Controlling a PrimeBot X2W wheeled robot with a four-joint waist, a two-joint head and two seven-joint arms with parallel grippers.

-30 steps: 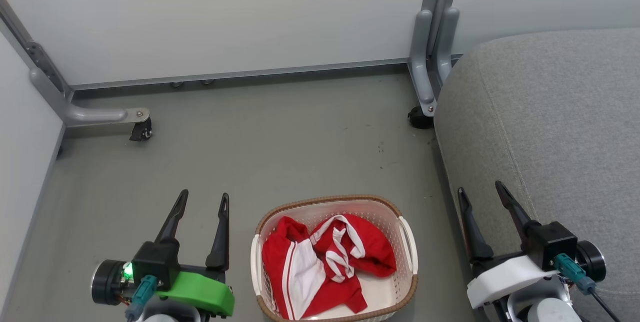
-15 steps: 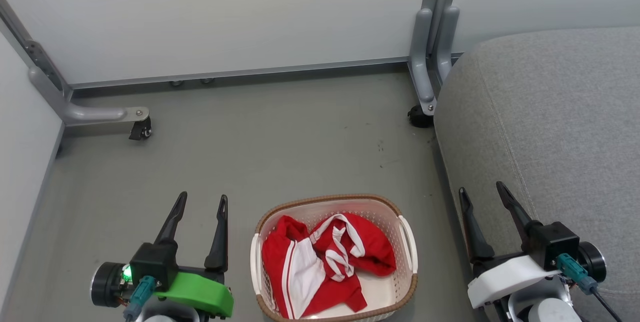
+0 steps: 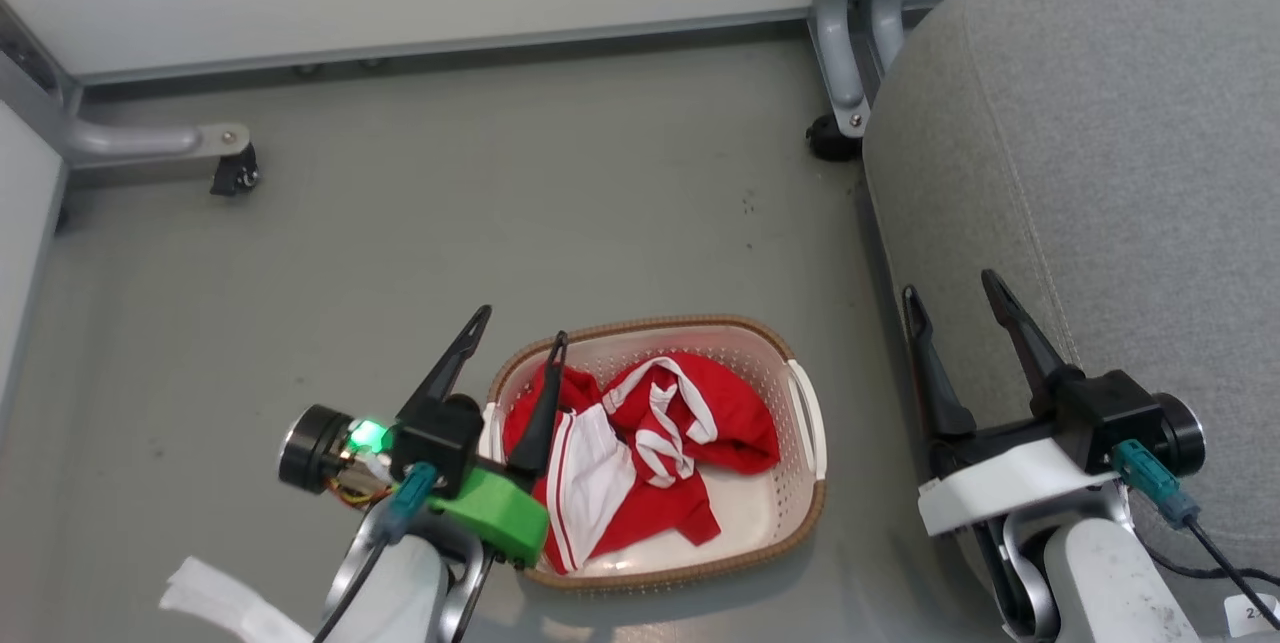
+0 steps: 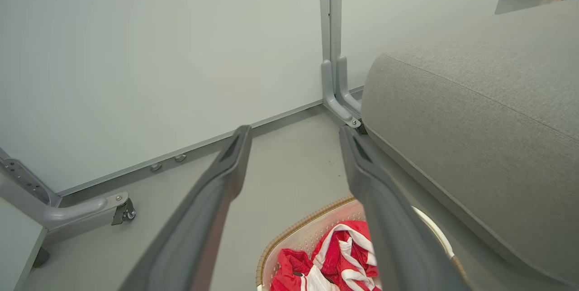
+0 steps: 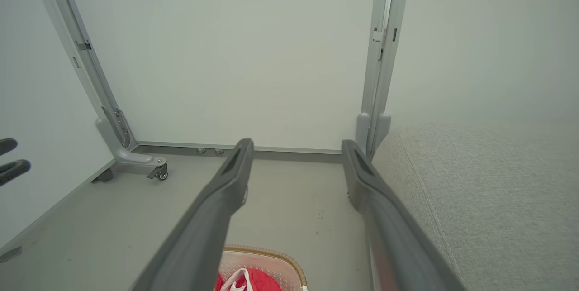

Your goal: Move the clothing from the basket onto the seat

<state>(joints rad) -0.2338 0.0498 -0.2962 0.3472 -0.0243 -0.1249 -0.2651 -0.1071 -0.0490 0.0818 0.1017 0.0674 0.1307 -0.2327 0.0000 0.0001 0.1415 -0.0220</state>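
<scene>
We judge the reach step in hand: the left gripper [image 3: 523,324], fingers apart at the basket [image 3: 812,508] rim, must descend onto the clothing [image 3: 650,433]; the right gripper [image 3: 949,284] is likewise apart.

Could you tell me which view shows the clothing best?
The head view: the clothing lies almost whole in the basket, its left edge behind the left gripper. The left wrist view catches part at its bottom edge; the right wrist view, a small scrap.
</scene>
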